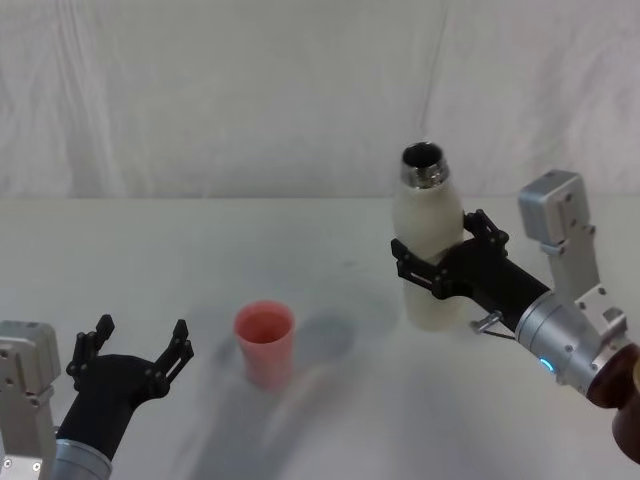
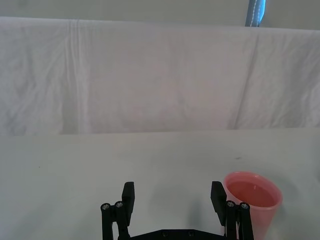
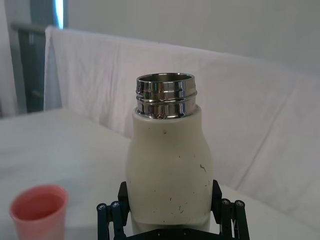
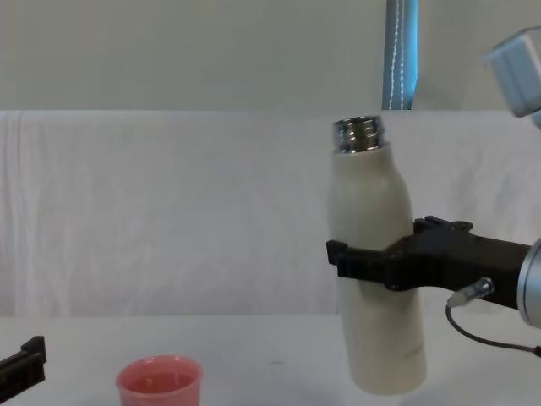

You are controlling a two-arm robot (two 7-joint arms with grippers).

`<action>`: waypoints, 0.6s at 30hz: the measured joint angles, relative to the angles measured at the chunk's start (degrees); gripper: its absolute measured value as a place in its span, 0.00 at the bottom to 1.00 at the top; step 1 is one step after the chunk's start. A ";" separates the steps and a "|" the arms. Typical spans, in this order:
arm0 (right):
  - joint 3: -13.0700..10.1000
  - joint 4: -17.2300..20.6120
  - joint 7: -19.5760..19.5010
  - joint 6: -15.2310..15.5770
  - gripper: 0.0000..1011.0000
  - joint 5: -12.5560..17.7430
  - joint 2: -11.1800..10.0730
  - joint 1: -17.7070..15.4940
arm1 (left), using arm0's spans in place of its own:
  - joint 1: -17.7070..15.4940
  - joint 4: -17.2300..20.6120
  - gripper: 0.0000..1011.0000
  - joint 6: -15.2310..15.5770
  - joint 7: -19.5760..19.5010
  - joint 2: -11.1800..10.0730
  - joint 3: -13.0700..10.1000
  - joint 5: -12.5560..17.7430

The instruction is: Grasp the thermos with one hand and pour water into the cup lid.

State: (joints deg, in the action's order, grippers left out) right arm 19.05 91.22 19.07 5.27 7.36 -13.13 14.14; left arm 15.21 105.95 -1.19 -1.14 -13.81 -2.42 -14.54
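Writing: no brand or label can be read on the bottle or the cup lid.
Thermos: tall cream-white matte thermos [image 1: 428, 255] with a shiny threaded steel neck, uncapped, tilted slightly, held above the right side of the white table [image 1: 200, 250]; small dark specks mark its wall.
Right gripper: black two-fingered right gripper [image 1: 440, 262] reaches in from the right, arm roughly level, fingers clamped around the thermos's middle.
Cup lid: small salmon-pink plastic cup lid, upright, open, left of the thermos and well apart from it.
Left gripper: left gripper [image 1: 138, 345] low at the near left, fingers spread wide, holding nothing, just beside the cup lid.
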 joint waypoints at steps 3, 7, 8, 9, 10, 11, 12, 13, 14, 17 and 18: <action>-1.04 0.48 -0.07 0.71 0.95 3.04 0.75 -0.98 | 0.00 0.00 0.99 0.00 0.00 0.00 0.00 0.00; -1.59 0.65 -0.30 1.28 0.95 5.92 1.16 -1.73 | 0.00 0.00 0.99 0.00 0.00 0.00 0.00 0.00; -1.64 0.65 -0.38 1.41 0.95 6.29 1.18 -1.83 | 0.00 0.00 0.99 0.00 0.00 0.00 0.00 0.00; -1.69 0.65 -0.44 1.60 0.95 6.67 1.19 -1.92 | 0.00 0.00 0.99 0.00 0.00 0.00 0.00 0.00; -1.74 0.64 -0.60 1.99 0.95 7.28 1.17 -2.07 | 0.00 0.00 0.99 0.00 0.00 0.00 0.00 0.00; -1.74 0.60 -0.67 2.13 0.95 7.51 1.12 -2.11 | 0.00 0.00 0.99 0.00 0.00 0.00 0.00 0.00; -1.74 0.50 -0.75 2.27 0.95 7.71 1.06 -2.16 | 0.00 0.00 0.99 0.00 0.00 0.00 0.00 0.00; -1.74 0.42 -0.82 2.39 0.95 7.86 1.02 -2.18 | 0.00 0.00 0.99 0.00 0.00 0.00 0.00 0.00; -1.68 0.14 -1.05 2.66 0.95 8.19 0.88 -2.22 | 0.00 0.00 0.99 0.00 0.00 0.00 0.00 0.00; -1.37 -0.55 -1.82 2.88 0.95 8.27 0.55 -2.21 | 0.00 0.00 0.99 0.00 0.00 0.00 0.00 0.00; -1.27 -0.73 -2.02 2.88 0.95 8.22 0.50 -2.18 | 0.00 0.00 0.99 0.00 0.00 0.00 0.00 0.00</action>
State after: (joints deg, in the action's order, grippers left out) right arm 17.78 90.49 17.05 8.15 15.58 -12.64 11.95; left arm 15.21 105.95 -1.19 -1.14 -13.81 -2.42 -14.54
